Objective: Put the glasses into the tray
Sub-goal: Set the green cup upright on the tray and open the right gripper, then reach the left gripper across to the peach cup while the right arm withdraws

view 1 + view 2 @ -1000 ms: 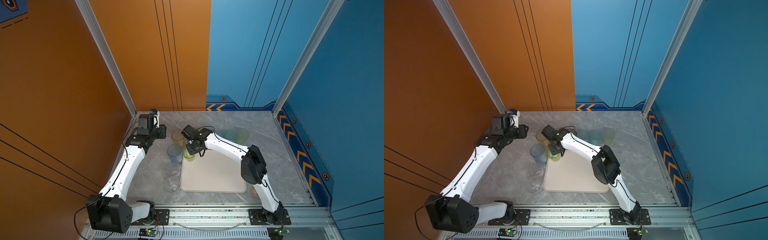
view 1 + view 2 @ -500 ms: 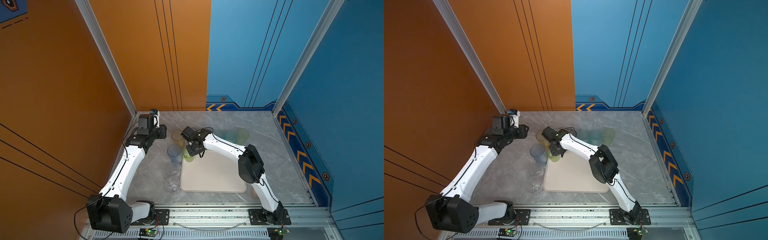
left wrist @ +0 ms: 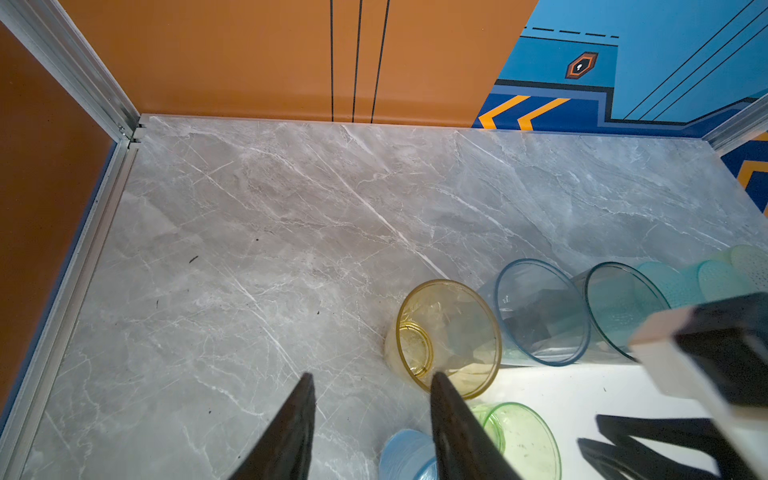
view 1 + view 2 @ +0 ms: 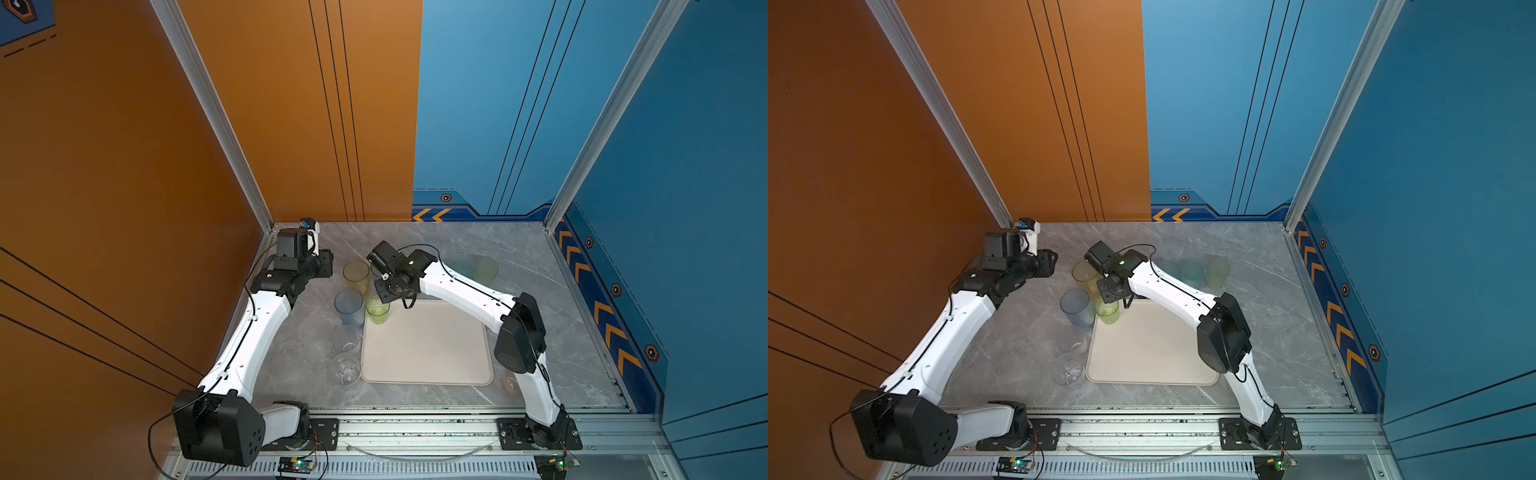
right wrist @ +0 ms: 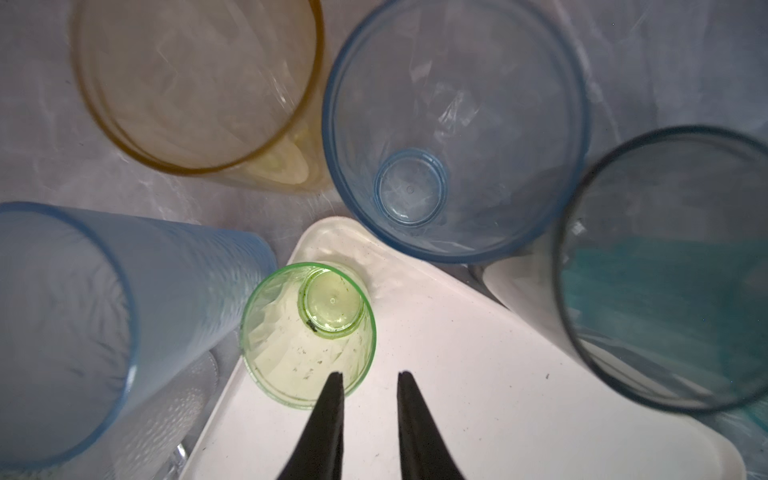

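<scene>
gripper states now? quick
Left gripper: open, empty.
Right gripper: open, holding nothing; green glass beside one fingertip.

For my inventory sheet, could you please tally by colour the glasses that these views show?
yellow glass: 1
blue glasses: 2
smoky grey glass: 1
green glasses: 2
teal glasses: 2
clear glasses: 2
pink glass: 1
Total: 11

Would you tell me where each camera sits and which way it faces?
Top views: high over the front, looking down on tray, left arm, right arm.
Left wrist: on the left arm, facing the back wall; left gripper shows.
Right wrist: on the right arm, facing down; right gripper shows.
Both wrist views share the green glass.
</scene>
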